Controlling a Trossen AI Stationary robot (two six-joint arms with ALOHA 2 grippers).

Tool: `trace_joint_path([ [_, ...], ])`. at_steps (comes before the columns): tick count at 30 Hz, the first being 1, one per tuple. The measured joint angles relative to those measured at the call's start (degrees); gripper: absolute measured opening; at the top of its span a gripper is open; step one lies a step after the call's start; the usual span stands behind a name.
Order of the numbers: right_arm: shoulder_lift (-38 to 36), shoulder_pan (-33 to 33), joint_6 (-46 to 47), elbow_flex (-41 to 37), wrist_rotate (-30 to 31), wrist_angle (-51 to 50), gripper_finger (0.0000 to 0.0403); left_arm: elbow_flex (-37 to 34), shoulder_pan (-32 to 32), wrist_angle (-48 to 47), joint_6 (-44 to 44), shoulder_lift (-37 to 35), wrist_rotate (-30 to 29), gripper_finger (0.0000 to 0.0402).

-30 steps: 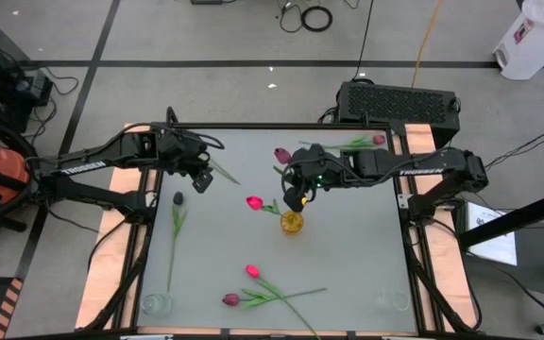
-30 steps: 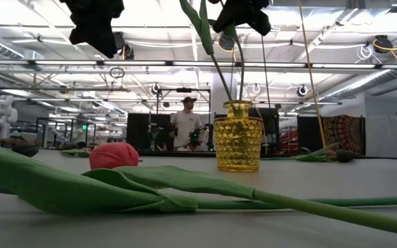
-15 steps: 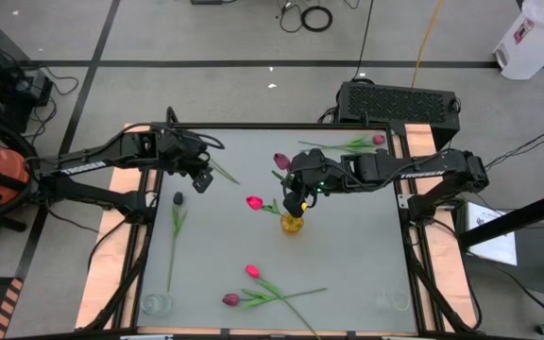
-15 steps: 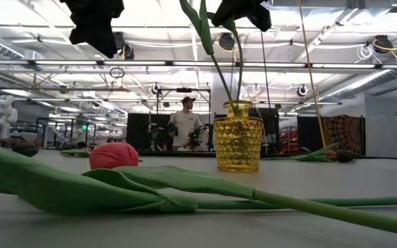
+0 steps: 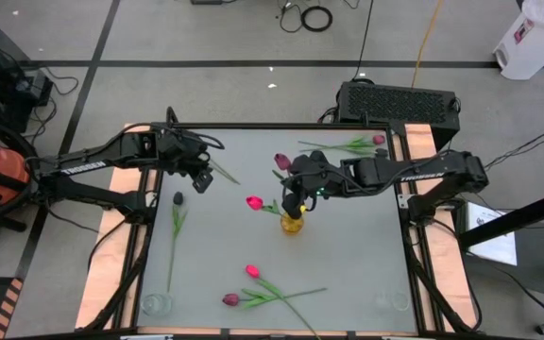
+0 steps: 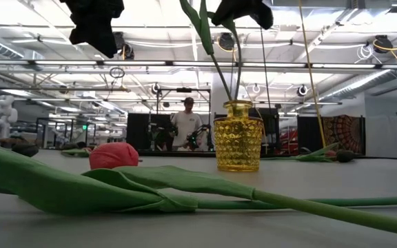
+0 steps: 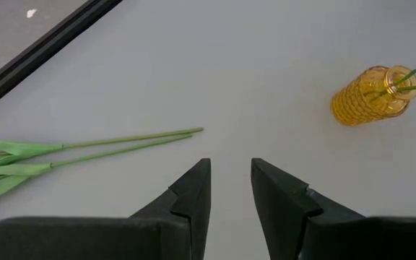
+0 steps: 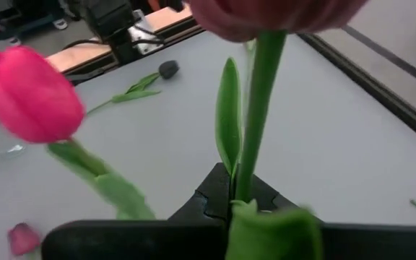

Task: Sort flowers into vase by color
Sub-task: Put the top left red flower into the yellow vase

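Toward the left of the high view, the left end effector hangs over the upper left part of the table, its two dark fingers parted with a bare gap between them, holding and touching nothing. Just below it lies a near-black tulip with its green stem running down the table's left side. Its wrist view looks past the fingers at bare table, two loose green stems, and the yellow vase well apart.

At the bottom middle of the high view lie two more flowers, a pink tulip and a maroon tulip, their stems crossing to the right.

Near the table's centre stands the yellow vase. A pink-headed tulip leans out of it to the upper left. In the low view, thin stems rise from the vase's mouth toward the dark end effector at the top of the frame.

Right above the vase is the right end effector, clamped tight on the stem of a maroon-headed tulip, whose head stands at the upper left of the gripper. The right wrist view shows the green stem pinched between the closed fingers, the dark red head at the top.

At the upper right of the table lies another pink tulip, stem pointing left.
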Motion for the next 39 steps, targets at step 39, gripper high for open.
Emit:
trace_joint_path([
  [39, 3.38, 0.00, -0.87, 0.00, -0.25, 0.13, 0.0029, 0.00, 0.00, 0.00, 0.01, 0.01, 0.30, 0.0107],
])
